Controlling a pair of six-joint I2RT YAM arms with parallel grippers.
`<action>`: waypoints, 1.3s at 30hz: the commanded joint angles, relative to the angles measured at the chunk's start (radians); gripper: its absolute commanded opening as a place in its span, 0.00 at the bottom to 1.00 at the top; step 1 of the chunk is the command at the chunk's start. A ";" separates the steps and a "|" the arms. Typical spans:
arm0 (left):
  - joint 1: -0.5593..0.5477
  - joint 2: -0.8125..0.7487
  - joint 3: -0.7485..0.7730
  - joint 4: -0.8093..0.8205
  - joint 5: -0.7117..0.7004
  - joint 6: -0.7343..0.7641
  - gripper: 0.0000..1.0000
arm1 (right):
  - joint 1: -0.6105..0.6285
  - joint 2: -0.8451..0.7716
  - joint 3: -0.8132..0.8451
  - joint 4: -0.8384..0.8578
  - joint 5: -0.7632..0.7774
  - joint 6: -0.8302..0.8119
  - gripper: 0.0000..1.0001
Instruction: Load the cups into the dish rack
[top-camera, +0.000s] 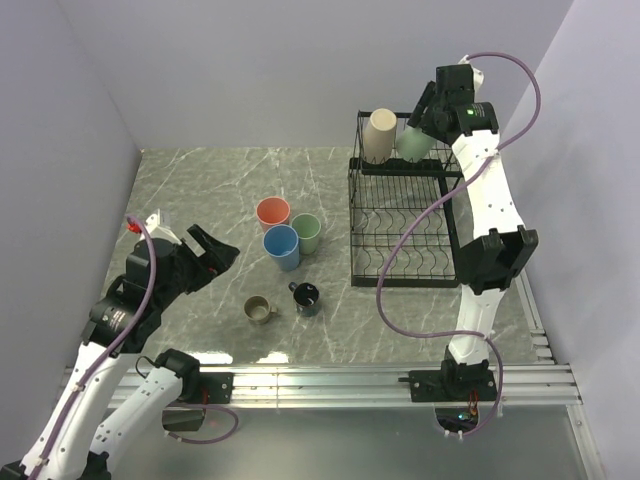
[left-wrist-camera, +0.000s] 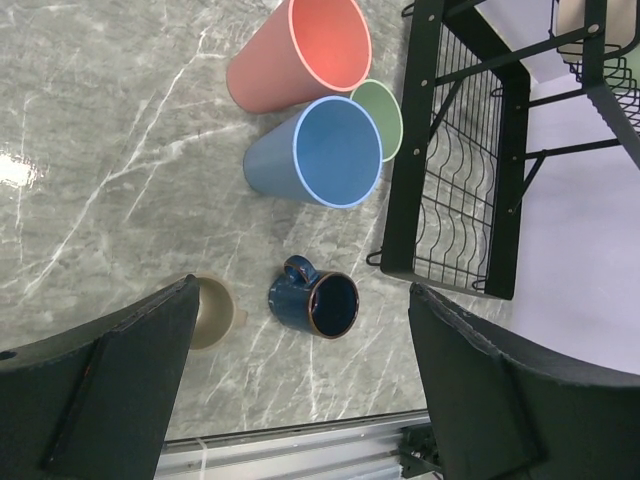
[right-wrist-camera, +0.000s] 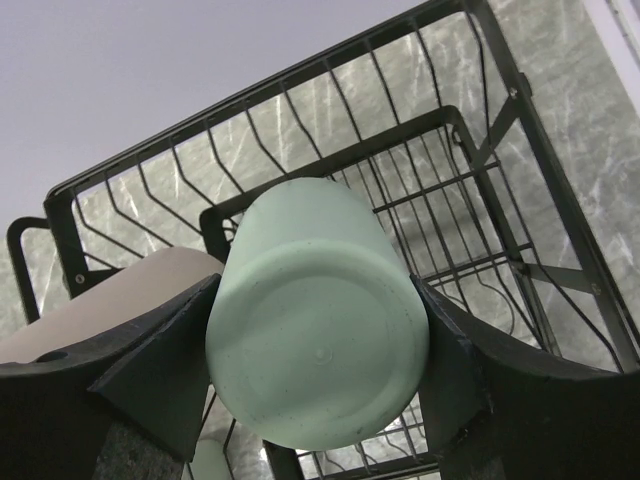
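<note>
The black wire dish rack (top-camera: 400, 215) stands at the right. A beige cup (top-camera: 379, 135) sits upside down on its top tier at the back. My right gripper (top-camera: 428, 118) is shut on a pale green cup (top-camera: 414, 142), held bottom-up beside the beige one; in the right wrist view the fingers (right-wrist-camera: 150, 360) press both sides of the pale green cup (right-wrist-camera: 320, 330). On the table stand the salmon (top-camera: 273, 213), blue (top-camera: 282, 247) and green (top-camera: 306, 233) cups, the olive mug (top-camera: 260, 310) and the navy mug (top-camera: 306, 296). My left gripper (top-camera: 215, 250) is open and empty above the mugs.
The left wrist view shows the navy mug (left-wrist-camera: 318, 300), the olive mug (left-wrist-camera: 208, 312), the blue cup (left-wrist-camera: 320, 155) and the rack's frame (left-wrist-camera: 460, 170). A metal rail (top-camera: 330, 385) runs along the near table edge. Purple walls enclose the table on three sides.
</note>
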 joint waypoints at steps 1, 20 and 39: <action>0.003 0.008 0.015 0.023 0.019 0.030 0.91 | 0.010 0.022 -0.004 0.056 -0.024 0.014 0.01; 0.003 -0.017 0.005 0.012 0.037 0.032 0.91 | 0.038 -0.033 0.065 0.004 0.006 -0.003 0.98; 0.003 0.072 0.017 0.030 0.082 0.082 0.89 | 0.037 -0.404 -0.013 -0.013 0.062 -0.012 1.00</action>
